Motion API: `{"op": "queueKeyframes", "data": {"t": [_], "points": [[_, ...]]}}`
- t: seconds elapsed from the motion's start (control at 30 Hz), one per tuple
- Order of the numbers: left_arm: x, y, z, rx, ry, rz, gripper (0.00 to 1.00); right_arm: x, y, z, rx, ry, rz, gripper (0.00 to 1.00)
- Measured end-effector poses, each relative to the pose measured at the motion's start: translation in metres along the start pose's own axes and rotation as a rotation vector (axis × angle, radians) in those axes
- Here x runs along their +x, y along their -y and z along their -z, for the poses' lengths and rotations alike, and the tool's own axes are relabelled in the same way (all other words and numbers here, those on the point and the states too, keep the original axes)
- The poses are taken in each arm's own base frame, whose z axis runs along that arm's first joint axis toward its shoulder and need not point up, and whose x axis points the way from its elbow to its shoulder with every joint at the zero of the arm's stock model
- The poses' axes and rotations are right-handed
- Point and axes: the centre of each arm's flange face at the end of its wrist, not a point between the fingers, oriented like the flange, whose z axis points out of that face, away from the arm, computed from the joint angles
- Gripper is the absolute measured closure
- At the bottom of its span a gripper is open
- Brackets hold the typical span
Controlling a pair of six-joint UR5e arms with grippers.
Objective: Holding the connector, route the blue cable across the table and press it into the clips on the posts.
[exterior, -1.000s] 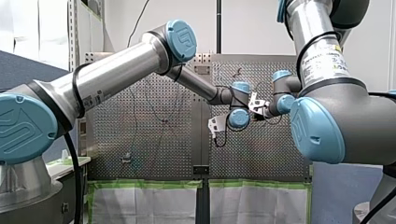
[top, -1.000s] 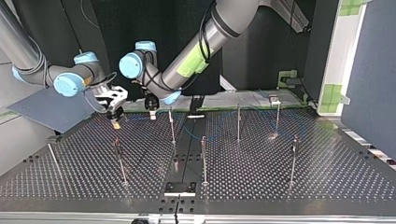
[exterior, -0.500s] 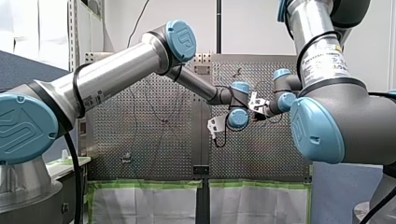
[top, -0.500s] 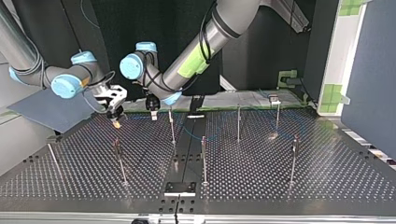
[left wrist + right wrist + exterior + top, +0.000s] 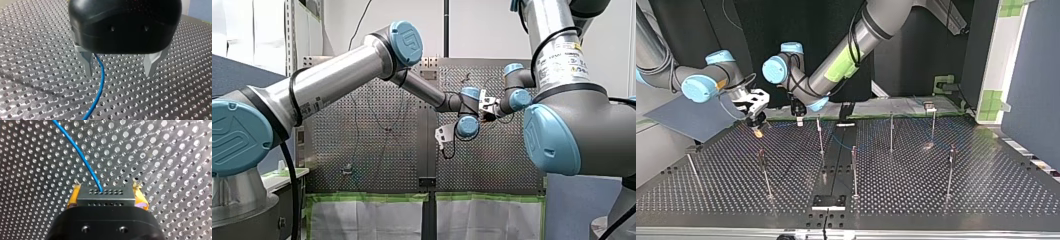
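Routing looks barely begun: my right gripper point(image 5: 757, 131) clamps the connector point(image 5: 106, 195) between yellow pads point(image 5: 73, 195), low over the table point(image 5: 936, 190) at the top view's far left; my left gripper point(image 5: 119, 72) stands wide around the blue cable point(image 5: 100, 82). Next the cable probably needs drawing to the nearest post point(image 5: 820, 135) and pressing in there. The connector's long axis spans pad to pad, cable face pointing away from the wrist.

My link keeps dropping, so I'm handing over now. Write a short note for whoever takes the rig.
My right gripper: shut on the connector, at the top view's left.
My left gripper: open, the blue cable running loose between its fingers.
Done: connector held.
Left: I see no cable in any clip on the posts; route it across the table and press it in.
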Motion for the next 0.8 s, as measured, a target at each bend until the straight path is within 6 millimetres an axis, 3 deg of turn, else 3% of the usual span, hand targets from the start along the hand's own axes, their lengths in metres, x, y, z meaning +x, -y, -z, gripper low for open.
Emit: {"op": "queueKeyframes", "data": {"t": [0.27,0.3,0.33,0.37,0.43,0.47,0.5,0.53,0.57,0.63,0.8], "points": [[-0.002,0.008,0.005,0.014,0.001,0.019,0.0,0.0,0.001,-0.001,0.003,-0.002,-0.002,1.0],[-0.002,0.009,0.005,0.016,0.003,0.02,0.07,0.0,0.001,-0.001,0.003,-0.002,-0.002,1.0],[-0.003,0.01,0.006,0.016,0.004,0.021,0.24,0.0,0.001,-0.001,0.004,-0.002,-0.002,1.0],[-0.003,0.01,0.006,0.016,0.005,0.021,0.24,0.0,0.001,-0.001,0.004,-0.003,-0.002,1.0],[-0.003,0.011,0.006,0.017,0.005,0.021,0.47,0.0,0.001,-0.001,0.005,-0.003,-0.002,1.0],[-0.004,0.011,0.006,0.018,0.005,0.021,0.47,0.0,0.001,-0.001,0.006,-0.003,-0.002,1.0],[-0.004,0.011,0.006,0.018,0.005,0.021,0.67,0.0,0.002,-0.001,0.008,-0.003,-0.002,1.0],[-0.004,0.011,0.006,0.018,0.005,0.021,0.77,-0.001,0.002,-0.001,0.011,-0.002,-0.002,1.0],[-0.004,0.01,0.005,0.017,0.005,0.021,0.77,-0.001,0.003,-0.001,0.013,-0.001,-0.002,1.0],[-0.004,0.009,0.004,0.016,0.005,0.022,0.95,-0.001,0.003,-0.001,0.018,0.0,-0.002,1.0],[-0.005,0.007,0.001,0.012,0.004,0.022,0.99,-0.001,0.004,-0.001,0.022,-0.001,-0.002,1.0]]}}
